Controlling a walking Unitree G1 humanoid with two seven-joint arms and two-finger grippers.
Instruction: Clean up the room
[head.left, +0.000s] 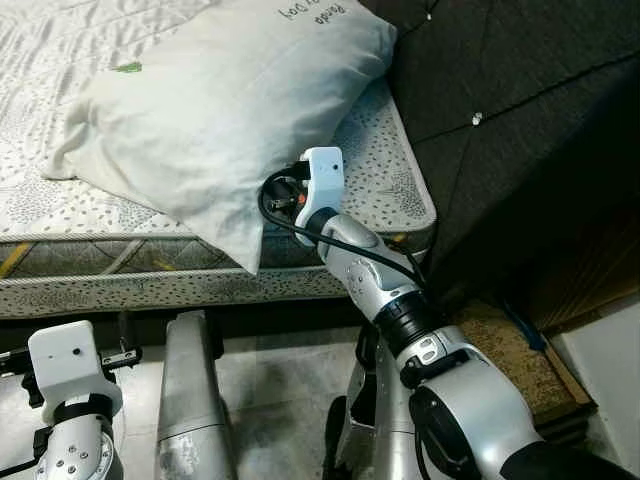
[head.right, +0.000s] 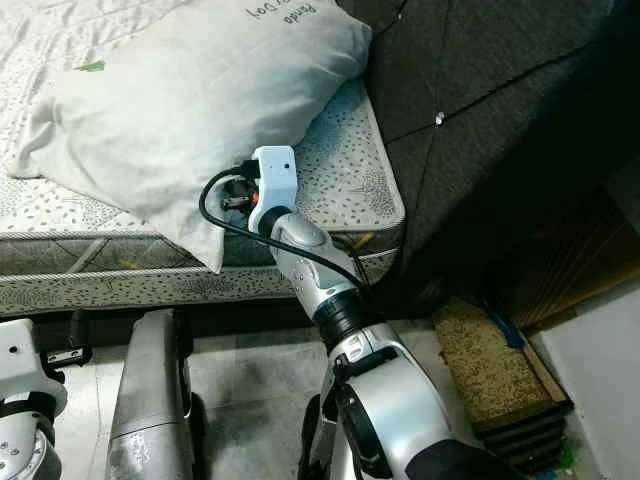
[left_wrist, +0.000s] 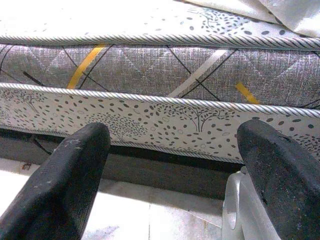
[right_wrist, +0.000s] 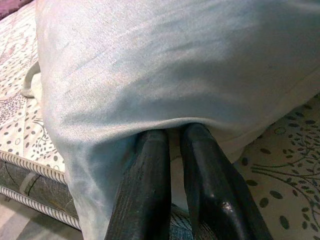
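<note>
Right pincer (right_wrist: 172, 145), fingers together, pokes under the white pillow (head.left: 210, 110) on the patterned mattress (head.left: 385, 175) beside a dark headboard (head.left: 520, 120).

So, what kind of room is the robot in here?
Most likely a bedroom: a leaf-patterned white mattress carries a large white fabric pillow, with a dark tufted headboard behind. The right hand is pushed under that pillow.

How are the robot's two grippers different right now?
The right gripper is raised to the bed, its fingers close together and tucked under the pillow. The left gripper hangs low beside the mattress, fingers spread wide and touching nothing. Both have two black fingers.
</note>
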